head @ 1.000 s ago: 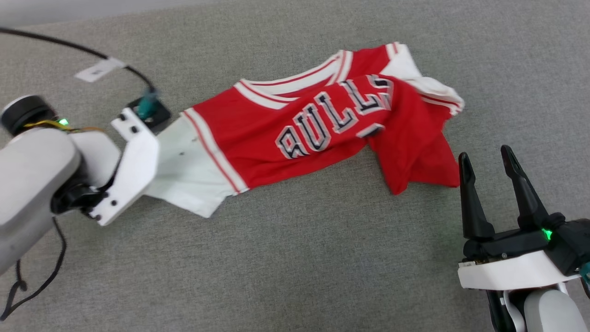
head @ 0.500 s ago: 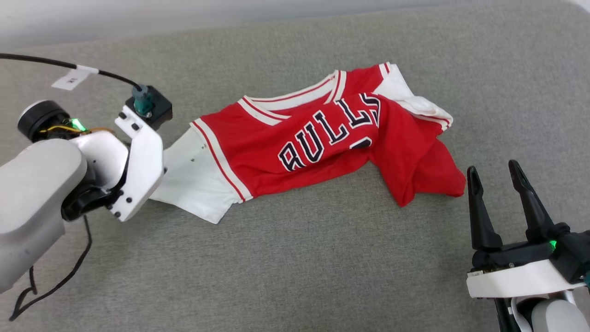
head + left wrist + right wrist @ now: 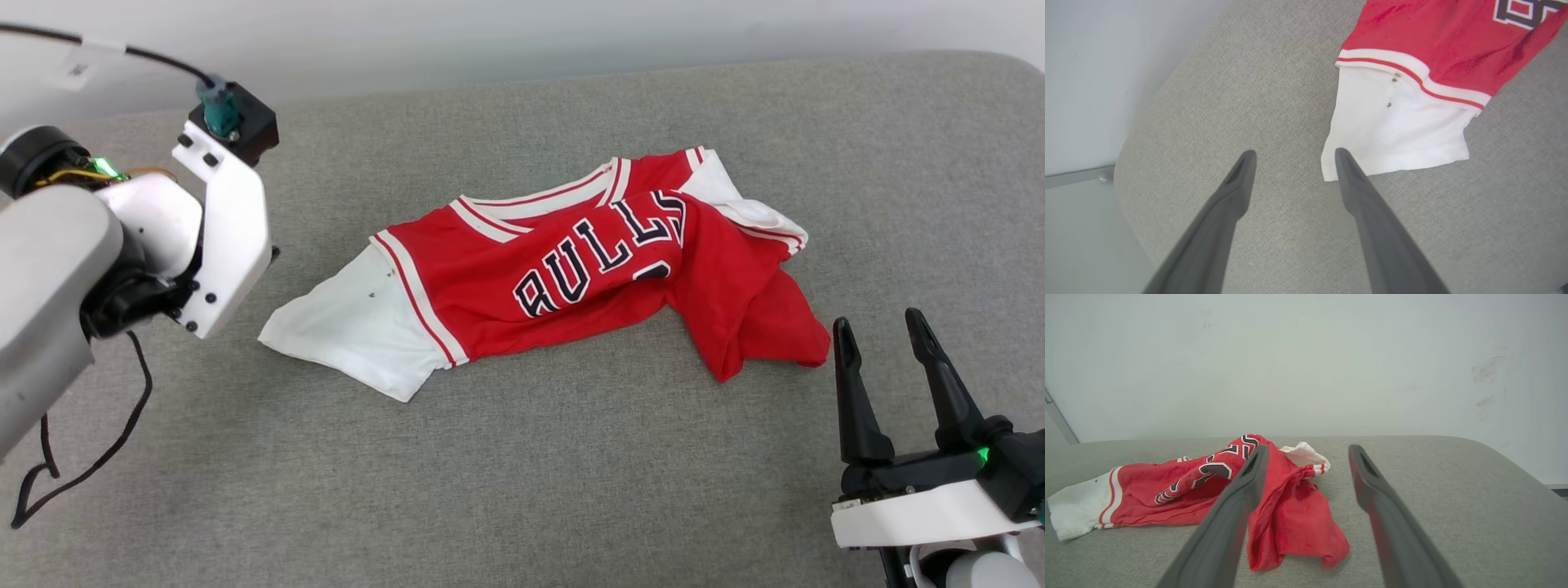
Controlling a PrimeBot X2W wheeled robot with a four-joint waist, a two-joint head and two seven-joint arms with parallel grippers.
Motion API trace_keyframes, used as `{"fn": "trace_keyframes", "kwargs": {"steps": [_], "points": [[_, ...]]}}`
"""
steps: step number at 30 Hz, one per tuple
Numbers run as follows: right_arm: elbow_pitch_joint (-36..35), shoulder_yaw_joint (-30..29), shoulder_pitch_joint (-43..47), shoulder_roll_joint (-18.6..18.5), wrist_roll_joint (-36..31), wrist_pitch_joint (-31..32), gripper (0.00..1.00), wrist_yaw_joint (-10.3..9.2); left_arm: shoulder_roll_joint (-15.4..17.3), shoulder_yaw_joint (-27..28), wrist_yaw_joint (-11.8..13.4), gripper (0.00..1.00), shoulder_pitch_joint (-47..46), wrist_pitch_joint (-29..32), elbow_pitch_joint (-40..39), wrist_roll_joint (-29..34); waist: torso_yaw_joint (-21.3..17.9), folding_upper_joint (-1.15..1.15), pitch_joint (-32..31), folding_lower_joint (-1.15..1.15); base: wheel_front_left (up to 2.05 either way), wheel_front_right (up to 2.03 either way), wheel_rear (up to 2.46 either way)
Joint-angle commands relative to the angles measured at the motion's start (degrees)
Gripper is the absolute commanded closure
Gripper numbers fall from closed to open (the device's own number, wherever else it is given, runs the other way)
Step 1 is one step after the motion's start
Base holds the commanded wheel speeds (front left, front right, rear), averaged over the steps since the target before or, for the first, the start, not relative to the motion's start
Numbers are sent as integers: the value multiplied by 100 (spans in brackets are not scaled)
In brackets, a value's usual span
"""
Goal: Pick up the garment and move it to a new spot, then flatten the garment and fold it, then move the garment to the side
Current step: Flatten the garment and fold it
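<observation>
Red jersey T-shirt with white sleeves (image 3: 588, 269) lies rumpled, right half bunched, on grey fabric cushion (image 3: 522, 474), left gripper (image 3: 1292, 153) and right gripper (image 3: 878, 322) both spread wide, empty; relocation likely done, flattening, folding, side-move remain

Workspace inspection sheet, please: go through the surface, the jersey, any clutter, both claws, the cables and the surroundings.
Surface: grey fabric pad with rounded corners.
Job's things: garment lies crumpled; white sleeve is spread out and the other end is bunched. It is not flattened or folded.
Clutter: nothing seen.
Claws: left claw is open near the white sleeve, holding nothing. Right claw is open, apart from the bunched red end, empty.
Cables: black cable trails in a loop at the surface's left.
Surroundings: pale wall behind the pad.
</observation>
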Motion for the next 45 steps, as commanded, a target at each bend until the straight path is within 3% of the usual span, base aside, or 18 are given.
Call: {"fn": "trace_keyframes", "kwargs": {"steps": [1, 5, 9, 23, 24, 25, 26, 35, 40, 45], "points": [[-39, 21, 39, 5, -3, -17, 0, -4, -6, -42, -31, 0, -122, 219, 30, -51, -24, 0, 34, 0, 0, 0, 0], [-78, 74, -38, 18, 17, -17, 0, -4, -70, -206, -88, 0, -289, 954, 83, -169, -100, 0, 176, 0, 0, 0, 0], [-104, 143, -149, 33, 38, -17, 0, -4, -116, -356, -124, 0, -195, 1317, 158, -112, -203, 0, 390, 0, 0, 0, 0], [-146, 173, -412, 76, 58, -17, 0, -4, -185, -557, -203, 0, 327, 1351, 652, 58, -431, 0, 968, 0, 0, 0, 0], [-144, 177, -399, 78, 59, -17, 0, -4, -191, -572, -209, 3, 379, 1371, 661, 60, -433, 0, 973, 0, 0, 0, 0], [-136, 176, -395, 80, 57, -17, 0, -4, -203, -583, -208, 66, 429, 1361, 664, 34, -431, 0, 971, 0, 0, 0, 0], [-124, 167, -398, 80, 53, -17, 0, -4, -220, -592, -208, 100, 465, 1350, 666, -4, -424, 0, 956, 0, 0, 0, 0], [-176, -83, -613, -230, 18, -17, 0, -4, 92, -541, -219, 100, 461, 675, 93, -159, -239, 0, 563, 0, 0, 0, 0], [-363, -308, -1244, -864, 139, 260, 0, -4, 284, -511, -219, 100, 416, 444, -321, -232, -56, 0, 383, 0, 0, 0, 0], [-276, 56, -2254, -1899, 628, 1368, 0, -4, 323, -464, -219, 100, 337, 316, -613, -222, 121, 0, 371, 0, 0, 0, 0]]}}
